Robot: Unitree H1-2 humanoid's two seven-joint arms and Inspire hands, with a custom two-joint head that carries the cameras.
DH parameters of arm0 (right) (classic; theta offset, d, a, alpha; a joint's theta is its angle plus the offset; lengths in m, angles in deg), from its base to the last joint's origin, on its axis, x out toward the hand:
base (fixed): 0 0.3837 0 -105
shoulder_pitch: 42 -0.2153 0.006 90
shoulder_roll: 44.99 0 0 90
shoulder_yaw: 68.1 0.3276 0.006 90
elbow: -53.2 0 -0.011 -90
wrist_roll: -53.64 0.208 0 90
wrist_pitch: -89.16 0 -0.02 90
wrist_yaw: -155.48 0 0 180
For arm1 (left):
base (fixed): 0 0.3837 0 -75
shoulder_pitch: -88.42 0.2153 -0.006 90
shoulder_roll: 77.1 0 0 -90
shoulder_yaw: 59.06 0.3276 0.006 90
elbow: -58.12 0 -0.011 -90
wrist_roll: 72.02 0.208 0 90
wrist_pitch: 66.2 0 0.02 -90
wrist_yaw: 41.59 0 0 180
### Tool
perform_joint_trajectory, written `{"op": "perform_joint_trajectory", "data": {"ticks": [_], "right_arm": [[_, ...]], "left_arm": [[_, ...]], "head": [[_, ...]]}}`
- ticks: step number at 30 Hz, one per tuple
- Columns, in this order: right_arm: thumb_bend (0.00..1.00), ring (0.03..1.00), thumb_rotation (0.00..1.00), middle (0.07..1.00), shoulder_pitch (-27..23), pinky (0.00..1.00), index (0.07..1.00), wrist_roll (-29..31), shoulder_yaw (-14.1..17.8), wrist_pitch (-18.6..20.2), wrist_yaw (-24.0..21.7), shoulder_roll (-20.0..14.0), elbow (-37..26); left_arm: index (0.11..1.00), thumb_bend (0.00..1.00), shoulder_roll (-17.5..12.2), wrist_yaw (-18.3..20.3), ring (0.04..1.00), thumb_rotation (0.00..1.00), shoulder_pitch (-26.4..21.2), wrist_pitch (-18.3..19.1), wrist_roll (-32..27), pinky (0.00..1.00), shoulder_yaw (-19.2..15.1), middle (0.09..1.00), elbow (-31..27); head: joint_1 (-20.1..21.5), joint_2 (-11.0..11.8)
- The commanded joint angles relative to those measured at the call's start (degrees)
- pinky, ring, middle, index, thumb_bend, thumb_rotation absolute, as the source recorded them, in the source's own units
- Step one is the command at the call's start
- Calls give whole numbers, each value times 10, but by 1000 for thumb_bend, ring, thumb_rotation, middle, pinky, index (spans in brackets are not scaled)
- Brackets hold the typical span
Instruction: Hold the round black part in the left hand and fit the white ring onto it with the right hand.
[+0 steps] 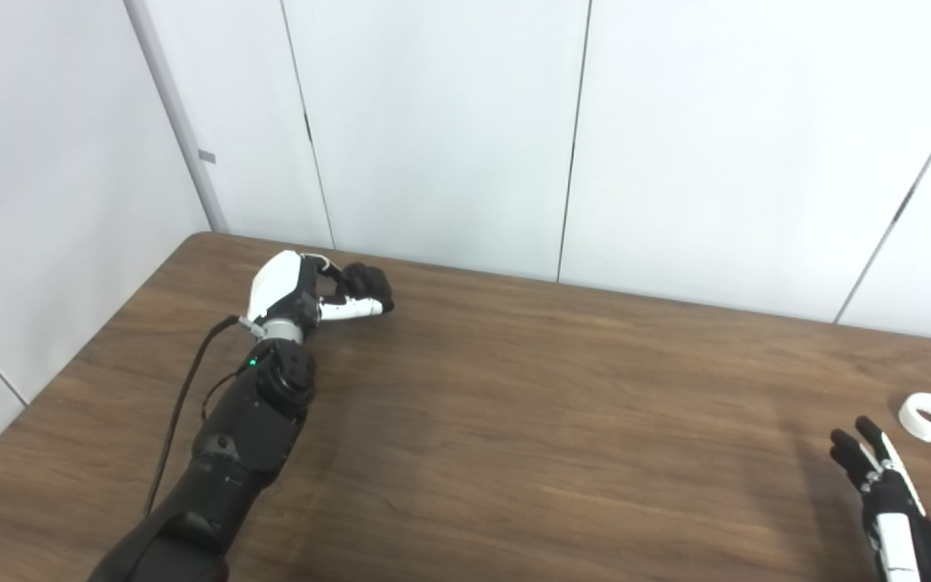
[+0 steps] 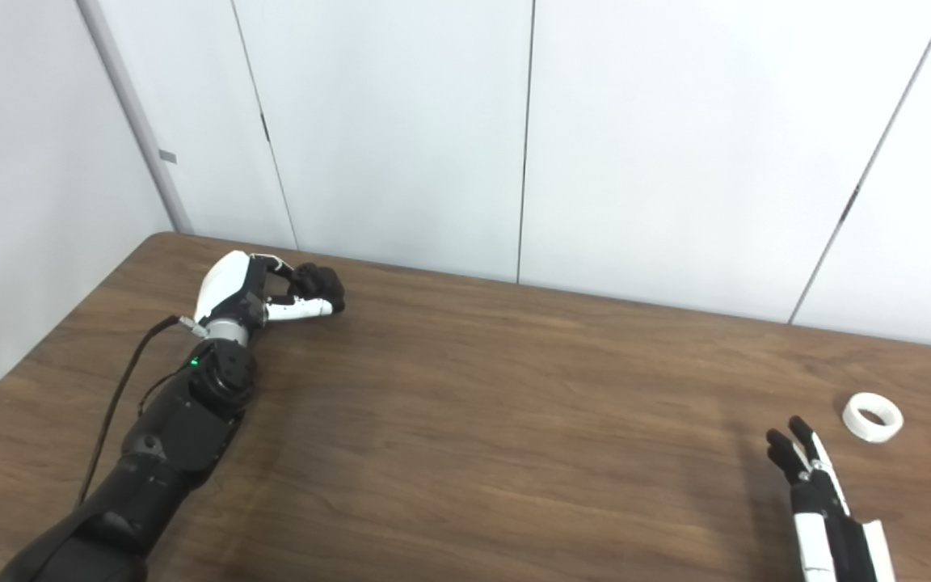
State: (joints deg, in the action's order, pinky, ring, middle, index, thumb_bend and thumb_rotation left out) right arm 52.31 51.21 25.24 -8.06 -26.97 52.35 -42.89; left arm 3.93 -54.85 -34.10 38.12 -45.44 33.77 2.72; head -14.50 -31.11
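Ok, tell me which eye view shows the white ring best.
The right eye view: the white ring lies whole on the table, well inside the frame, just beyond the open right hand. The left eye view shows the same ring equally whole, but closer to the picture's right edge.

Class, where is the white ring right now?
The white ring lies flat on the table's far right side, just beyond the right hand's fingertips, untouched.
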Motion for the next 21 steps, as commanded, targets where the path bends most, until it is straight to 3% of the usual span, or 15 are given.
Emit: {"op": "perform_joint_trajectory", "data": {"ticks": [1,10,21], "right_arm": [[580,916,1000,899,21,994,945,12,-3,-5,1,10,14],[589,910,1000,896,23,986,942,8,-3,-4,2,9,13],[597,926,1000,903,21,1000,945,3,-8,5,2,12,6]], "left_arm": [[483,522,-12,-17,906,49,-19,-15,-1,1000,-6,771,-10],[484,523,-18,-13,903,49,-7,-11,8,1000,-1,768,-37],[484,523,-20,16,908,49,42,-3,16,968,10,762,-157]], "head": [[0,-1],[-1,-4],[13,-7]]}}
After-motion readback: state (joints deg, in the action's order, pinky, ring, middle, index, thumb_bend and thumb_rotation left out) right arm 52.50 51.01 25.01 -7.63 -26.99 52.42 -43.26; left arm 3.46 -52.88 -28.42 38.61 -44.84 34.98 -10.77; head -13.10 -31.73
